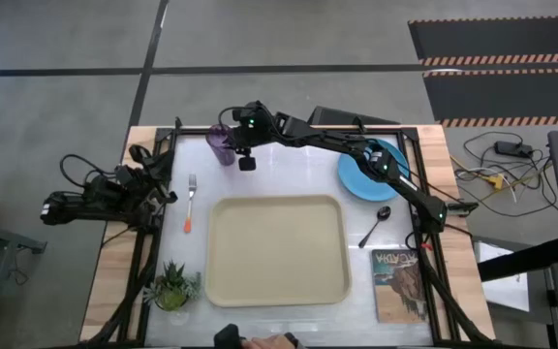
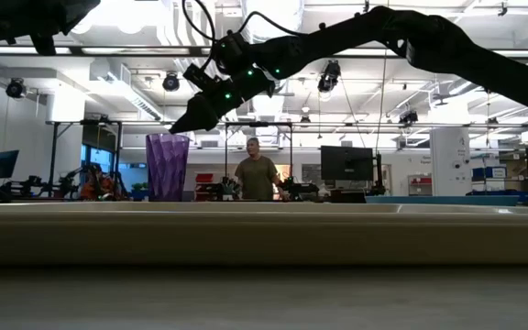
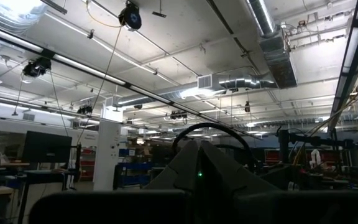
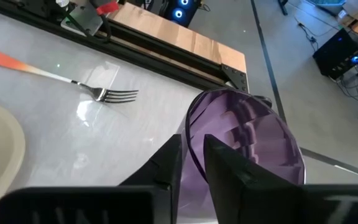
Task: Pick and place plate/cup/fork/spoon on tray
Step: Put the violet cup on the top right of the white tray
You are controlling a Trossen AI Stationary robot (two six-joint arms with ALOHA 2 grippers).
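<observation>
The purple cup (image 1: 220, 145) stands upright at the table's far left; it also shows in the low view (image 2: 167, 167). My right gripper (image 1: 237, 147) reaches across to it. Its fingers stand narrowly open on either side of the cup's rim (image 4: 189, 127), level with the rim top (image 2: 174, 134). The fork (image 1: 191, 202) lies left of the tray (image 1: 277, 250). The light-blue plate (image 1: 364, 179) lies at the far right, partly under my right arm. The dark spoon (image 1: 380, 224) lies right of the tray. My left gripper (image 1: 159, 186) rests shut at the table's left edge.
A printed book (image 1: 399, 283) lies at the near right. A small potted plant (image 1: 172, 287) stands at the near left. A person (image 2: 258, 174) stands in the room beyond the table. A hand (image 1: 264, 339) shows at the near edge.
</observation>
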